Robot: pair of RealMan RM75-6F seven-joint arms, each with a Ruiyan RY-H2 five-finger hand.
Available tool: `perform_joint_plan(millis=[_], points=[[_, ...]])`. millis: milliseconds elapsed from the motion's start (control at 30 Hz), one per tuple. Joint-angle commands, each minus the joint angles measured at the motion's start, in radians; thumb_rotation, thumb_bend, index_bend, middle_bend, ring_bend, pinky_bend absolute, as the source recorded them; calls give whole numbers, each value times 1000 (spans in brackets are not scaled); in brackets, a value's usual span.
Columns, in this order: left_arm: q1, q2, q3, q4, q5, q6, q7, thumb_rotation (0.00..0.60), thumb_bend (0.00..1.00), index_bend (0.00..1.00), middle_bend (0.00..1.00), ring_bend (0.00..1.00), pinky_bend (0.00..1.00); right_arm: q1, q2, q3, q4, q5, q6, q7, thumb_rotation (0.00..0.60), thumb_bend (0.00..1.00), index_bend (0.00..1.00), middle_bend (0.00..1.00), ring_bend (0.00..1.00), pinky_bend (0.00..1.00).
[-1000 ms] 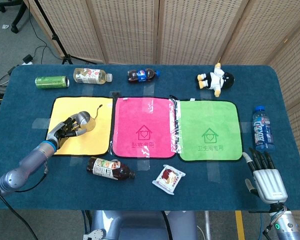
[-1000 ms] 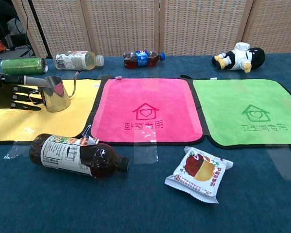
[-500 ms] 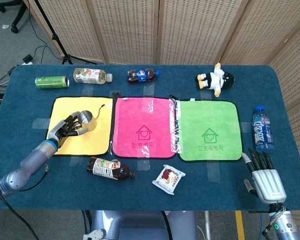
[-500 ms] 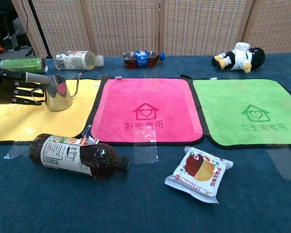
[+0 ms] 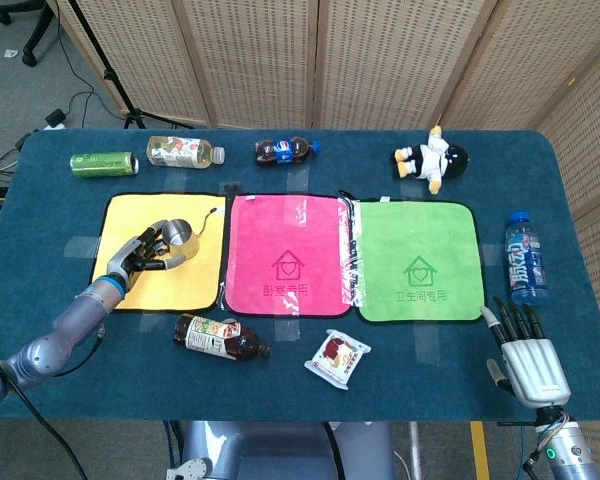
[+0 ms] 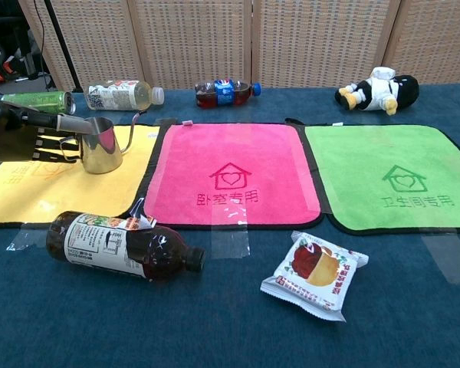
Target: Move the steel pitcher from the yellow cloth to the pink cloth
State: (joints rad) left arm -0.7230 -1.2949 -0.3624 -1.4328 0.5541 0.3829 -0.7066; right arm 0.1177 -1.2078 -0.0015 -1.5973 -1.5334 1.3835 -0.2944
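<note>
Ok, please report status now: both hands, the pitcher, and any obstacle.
Left hand holds steel pitcher by its handle, over yellow cloth. Right hand open, idle at table edge. Pink cloth bare, path clear.

Beyond my blue table (image 5: pixel 280 390), wicker screens (image 5: pixel 380 60) stand at twelve o'clock, grey floor (image 5: pixel 20 90) at ten.
</note>
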Motion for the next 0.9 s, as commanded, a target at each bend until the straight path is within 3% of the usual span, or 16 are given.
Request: perform_joint_plan(millis=[33, 367, 900], points=[[-25, -14, 14, -19, -18, 27, 31, 600, 237, 0, 0, 0, 0, 0, 0, 0, 0, -1, 1, 1, 600, 410, 0, 0, 0, 0], [-59, -18, 37, -62, -75, 66, 89, 600, 237, 0, 0, 0, 0, 2, 0, -2, 2, -2, -3, 4, 600, 411, 0, 0, 0, 0], [-90, -34, 30, -118, -94, 100, 140, 600, 237, 0, 0, 0, 0, 4, -2, -4, 3, 0, -7, 4, 600, 412, 0, 0, 0, 0]])
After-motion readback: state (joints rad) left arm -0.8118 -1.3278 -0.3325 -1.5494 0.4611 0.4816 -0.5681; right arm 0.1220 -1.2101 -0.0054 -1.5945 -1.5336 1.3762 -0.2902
